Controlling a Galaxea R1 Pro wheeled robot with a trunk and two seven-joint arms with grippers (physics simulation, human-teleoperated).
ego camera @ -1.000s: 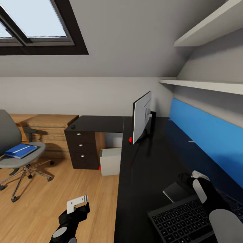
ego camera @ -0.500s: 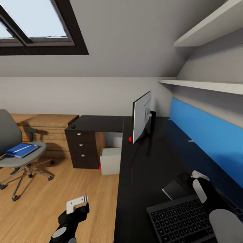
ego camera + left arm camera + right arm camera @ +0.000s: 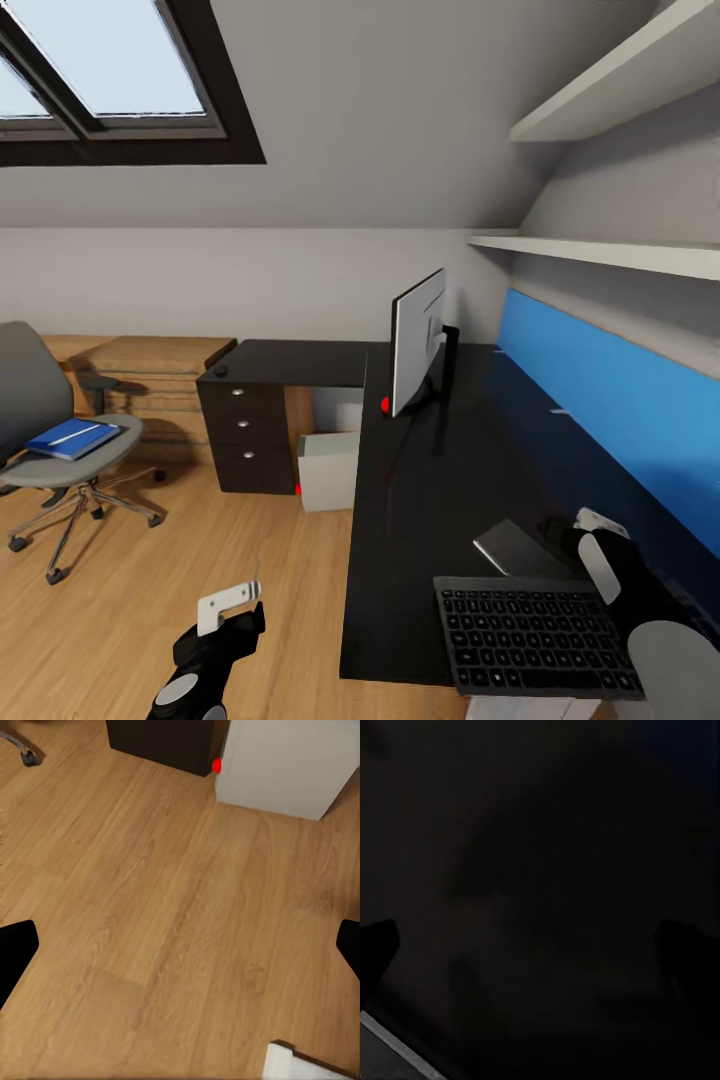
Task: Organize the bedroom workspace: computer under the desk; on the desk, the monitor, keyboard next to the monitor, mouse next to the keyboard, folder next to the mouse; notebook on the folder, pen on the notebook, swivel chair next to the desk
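Note:
The monitor (image 3: pixel 420 340) stands edge-on on the black desk (image 3: pixel 440 470). A black keyboard (image 3: pixel 535 640) lies at the desk's near end, with a flat grey slab (image 3: pixel 515 548) just behind it. My right gripper (image 3: pixel 588 528) hovers open beside the slab; its wrist view shows dark desk surface between its fingers (image 3: pixel 376 945). The mouse (image 3: pixel 219 372) sits on the far left desk wing. The white computer (image 3: pixel 328 472) stands on the floor under the desk. A blue folder (image 3: pixel 75 437) rests on the swivel chair (image 3: pixel 40 400). My left gripper (image 3: pixel 235 610) hangs open over the floor.
A dark drawer unit (image 3: pixel 245 440) supports the desk's left wing, next to the computer (image 3: pixel 289 765). Wooden steps (image 3: pixel 150 380) sit behind the chair. Two wall shelves (image 3: pixel 600 250) hang above the blue back panel (image 3: pixel 610 400). The wooden floor (image 3: pixel 172 907) lies open between chair and desk.
The whole view has shifted, so the camera moved: the desk's near edge and the entire keyboard now show, and the chair sits a little further right. Both arms keep their pose.

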